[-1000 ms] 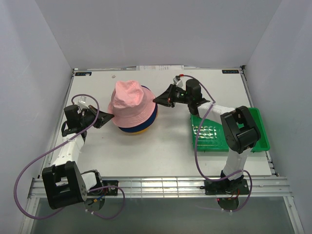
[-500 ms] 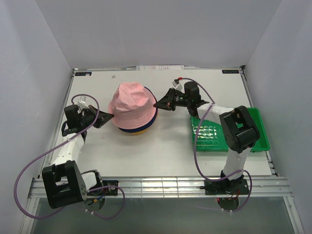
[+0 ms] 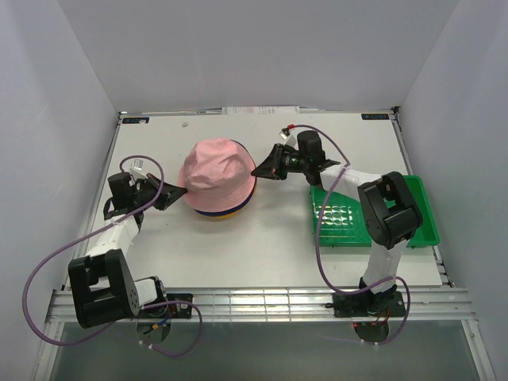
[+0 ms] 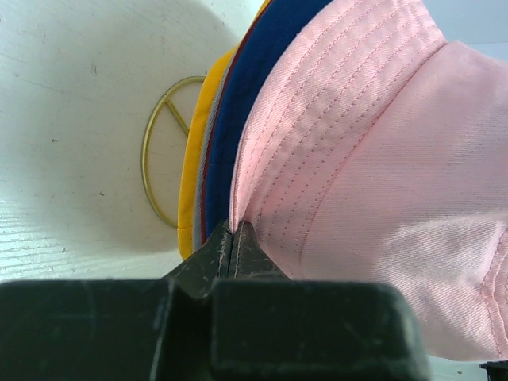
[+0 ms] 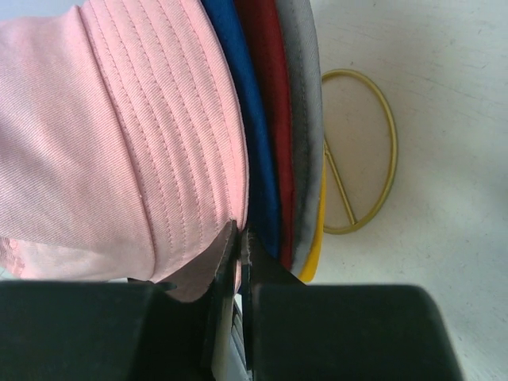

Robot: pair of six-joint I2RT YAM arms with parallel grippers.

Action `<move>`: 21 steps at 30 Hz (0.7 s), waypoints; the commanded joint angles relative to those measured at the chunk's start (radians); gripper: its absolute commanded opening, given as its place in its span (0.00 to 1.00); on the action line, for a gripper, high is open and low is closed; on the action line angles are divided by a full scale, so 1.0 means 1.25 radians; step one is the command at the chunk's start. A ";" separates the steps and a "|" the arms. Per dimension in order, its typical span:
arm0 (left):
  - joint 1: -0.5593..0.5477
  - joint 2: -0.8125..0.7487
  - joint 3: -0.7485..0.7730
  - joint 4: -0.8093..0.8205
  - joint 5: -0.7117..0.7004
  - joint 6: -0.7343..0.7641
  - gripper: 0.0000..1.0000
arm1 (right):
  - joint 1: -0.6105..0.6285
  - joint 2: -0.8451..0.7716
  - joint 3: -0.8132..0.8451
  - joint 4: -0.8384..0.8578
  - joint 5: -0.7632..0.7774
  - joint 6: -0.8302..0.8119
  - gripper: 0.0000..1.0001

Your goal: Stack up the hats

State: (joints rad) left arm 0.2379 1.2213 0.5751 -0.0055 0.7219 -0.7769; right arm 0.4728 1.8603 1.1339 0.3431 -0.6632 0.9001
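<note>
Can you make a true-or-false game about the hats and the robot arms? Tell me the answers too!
1. The pink hat is on top of the pile. True.
2. The green tray sits by the left arm. False: it is on the right side of the table, partly under the right arm.
3. The left end effector and the right end effector each pinch the pink hat's brim. True.
4. The blue hat lies alone on the table. False: it is in the pile, just under the pink hat.
5. A gold wire stand peeks out from under the hats. True.
</note>
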 commanded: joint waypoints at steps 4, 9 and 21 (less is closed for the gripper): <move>0.009 0.019 -0.042 -0.029 -0.067 0.028 0.00 | -0.010 0.064 0.012 -0.204 0.096 -0.124 0.08; 0.007 0.013 -0.033 -0.043 -0.073 0.037 0.00 | -0.009 0.086 0.060 -0.315 0.155 -0.196 0.08; 0.007 0.053 -0.065 -0.040 -0.096 0.043 0.00 | -0.010 0.135 0.077 -0.363 0.181 -0.226 0.08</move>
State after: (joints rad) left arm 0.2379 1.2701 0.5312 0.0254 0.7013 -0.7742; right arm 0.4675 2.0041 1.2453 0.0013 -0.5087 0.6697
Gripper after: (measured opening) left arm 0.017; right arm 0.078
